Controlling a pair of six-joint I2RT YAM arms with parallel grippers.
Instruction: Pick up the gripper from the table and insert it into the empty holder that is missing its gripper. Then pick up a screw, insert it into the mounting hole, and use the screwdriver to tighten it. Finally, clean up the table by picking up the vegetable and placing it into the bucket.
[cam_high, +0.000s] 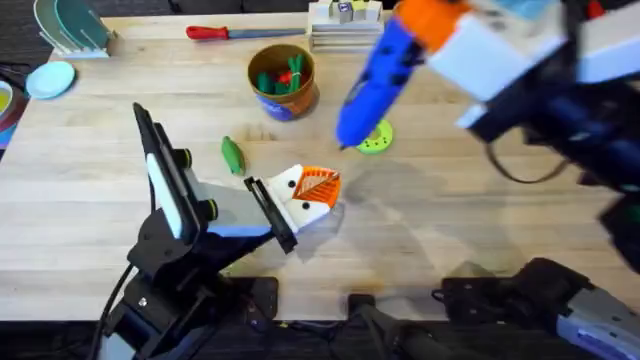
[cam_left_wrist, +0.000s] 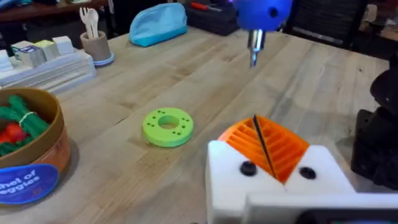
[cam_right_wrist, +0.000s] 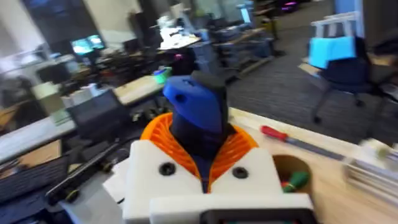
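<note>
My right gripper (cam_right_wrist: 208, 165) is clamped on the screwdriver (cam_high: 385, 75), raised above the table with its bit over the green disc (cam_high: 375, 139). My left gripper (cam_high: 315, 190) sits pressed together at table centre. The vegetable (cam_high: 232, 155) lies at its nine o'clock, the bucket (cam_high: 284, 82) at eleven.

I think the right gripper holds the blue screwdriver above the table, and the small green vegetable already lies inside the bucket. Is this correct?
Not quite. The overhead view shows the green vegetable lying on the table, beside the bucket, not inside it. The right gripper does hold the blue screwdriver above the table.
</note>
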